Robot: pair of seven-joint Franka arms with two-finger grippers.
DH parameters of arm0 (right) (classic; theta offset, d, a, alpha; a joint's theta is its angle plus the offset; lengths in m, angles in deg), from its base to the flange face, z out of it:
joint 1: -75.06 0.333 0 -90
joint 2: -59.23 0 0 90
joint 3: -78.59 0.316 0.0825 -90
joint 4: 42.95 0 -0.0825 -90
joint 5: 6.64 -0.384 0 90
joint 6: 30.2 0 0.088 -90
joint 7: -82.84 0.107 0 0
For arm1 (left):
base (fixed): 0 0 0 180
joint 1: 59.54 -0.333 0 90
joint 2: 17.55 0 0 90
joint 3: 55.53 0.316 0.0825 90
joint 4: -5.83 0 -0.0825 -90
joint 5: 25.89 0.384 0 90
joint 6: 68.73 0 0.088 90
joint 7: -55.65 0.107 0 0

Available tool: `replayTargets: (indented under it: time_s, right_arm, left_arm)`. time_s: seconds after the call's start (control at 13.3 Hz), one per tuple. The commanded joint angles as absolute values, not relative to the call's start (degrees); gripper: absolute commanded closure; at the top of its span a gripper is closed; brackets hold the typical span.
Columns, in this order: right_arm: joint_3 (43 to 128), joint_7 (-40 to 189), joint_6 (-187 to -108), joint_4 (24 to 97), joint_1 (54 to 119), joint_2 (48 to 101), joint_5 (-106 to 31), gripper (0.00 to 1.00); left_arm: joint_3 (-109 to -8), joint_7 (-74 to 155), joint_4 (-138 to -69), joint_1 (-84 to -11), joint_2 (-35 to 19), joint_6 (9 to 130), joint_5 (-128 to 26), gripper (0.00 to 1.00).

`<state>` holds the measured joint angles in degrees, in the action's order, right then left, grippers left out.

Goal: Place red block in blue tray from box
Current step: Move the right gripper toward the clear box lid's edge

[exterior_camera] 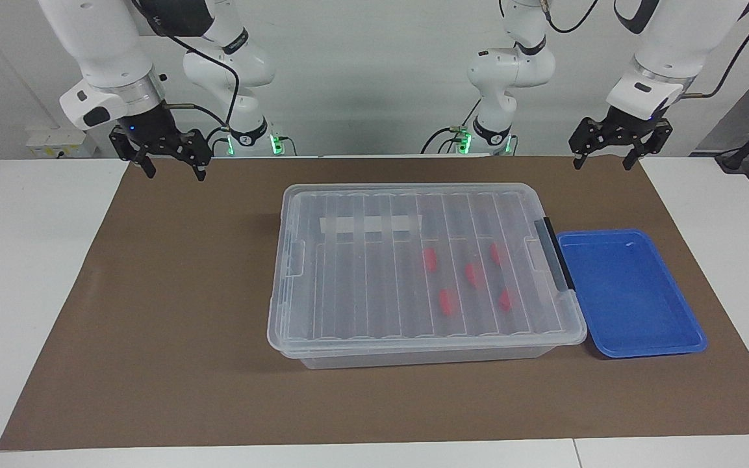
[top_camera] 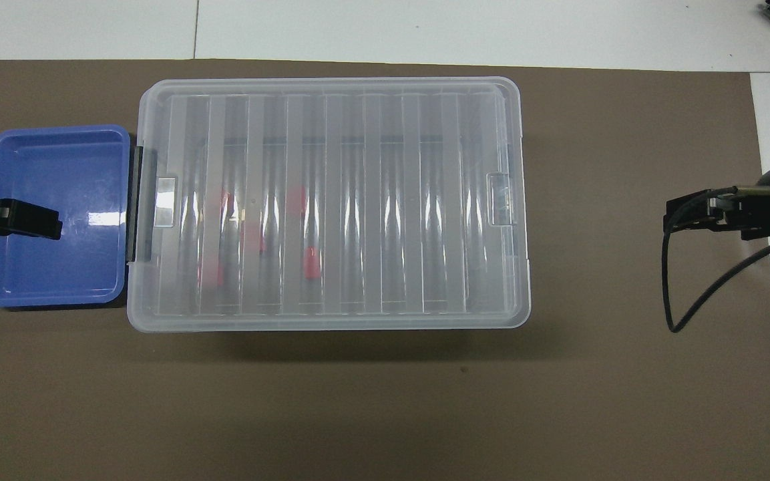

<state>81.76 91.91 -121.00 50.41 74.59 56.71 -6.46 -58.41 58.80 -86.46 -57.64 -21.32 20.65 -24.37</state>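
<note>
Sitting shut on the brown-covered table (exterior_camera: 153, 338), the box (exterior_camera: 413, 273) held five red blocks under its ribbed clear lid (exterior_camera: 374, 260), one red block (exterior_camera: 430, 259) lying nearest the robots. The blue tray (exterior_camera: 631, 296) lay just beside the box's black handle bar (exterior_camera: 555, 253), toward the left arm's end. The left pincer (exterior_camera: 611, 159) hung open high above the blue tray, and the right pincer (exterior_camera: 173, 166) waited likewise, open, holding nothing.
</note>
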Motion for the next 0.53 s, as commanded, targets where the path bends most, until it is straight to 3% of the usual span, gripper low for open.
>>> replayTargets:
  time_s: [0.0, 0.45]
  right_arm:
    - [82.11, 90.92, -120.90, 52.06, 73.65, 55.37, -7.08, 0.00]
    - [82.11, 90.57, -121.51, 52.76, 73.65, 55.10, -7.17, 0.00]
  left_arm:
    - [-58.35, 58.73, -86.36, -57.95, -21.86, 19.68, -24.75, 0.00]
    - [-58.35, 58.73, -86.36, -57.95, -21.86, 19.68, -24.75, 0.00]
